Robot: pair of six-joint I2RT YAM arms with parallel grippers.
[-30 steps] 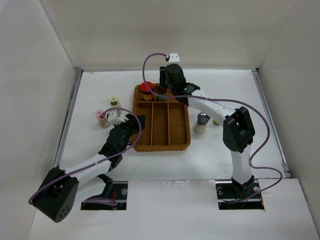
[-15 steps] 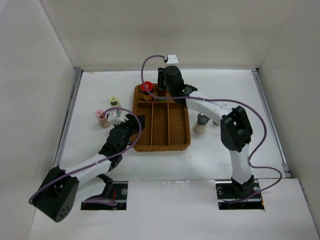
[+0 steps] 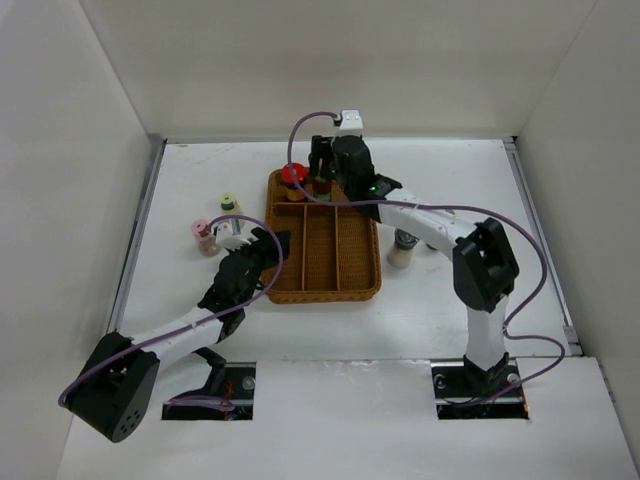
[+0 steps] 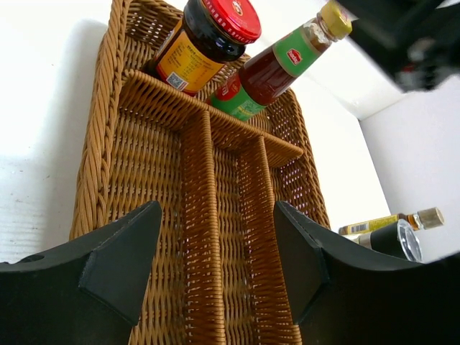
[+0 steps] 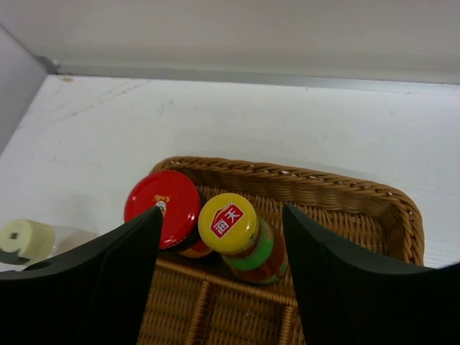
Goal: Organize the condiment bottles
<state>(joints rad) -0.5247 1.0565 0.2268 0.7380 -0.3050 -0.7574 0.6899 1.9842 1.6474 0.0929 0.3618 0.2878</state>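
Note:
A brown wicker tray [image 3: 362,262] lies mid-table. In its far compartment stand a red-capped jar [image 3: 292,176] and a yellow-capped bottle [image 3: 322,187], side by side. My right gripper [image 3: 323,166] hovers over them, open; in the right wrist view its fingers [image 5: 129,259] straddle the yellow-capped bottle [image 5: 231,228], beside the red-capped jar [image 5: 159,203], without touching it. My left gripper [image 3: 274,244] is open and empty at the tray's left rim [image 4: 97,144]. A pink-capped bottle [image 3: 204,236] and a pale-green-capped bottle [image 3: 229,203] stand left of the tray. A silver-capped jar [image 3: 402,246] stands to its right.
A thin bottle with a tan cap [image 4: 392,222] stands on the table beyond the tray's right side, next to the silver-capped jar [image 4: 394,238]. White walls close in the table on three sides. The right arm spans over the tray's right rim.
The right wrist has shifted slightly over the tray's far compartment, and its elbow swung a little right. The bottles and the left arm have not moved.

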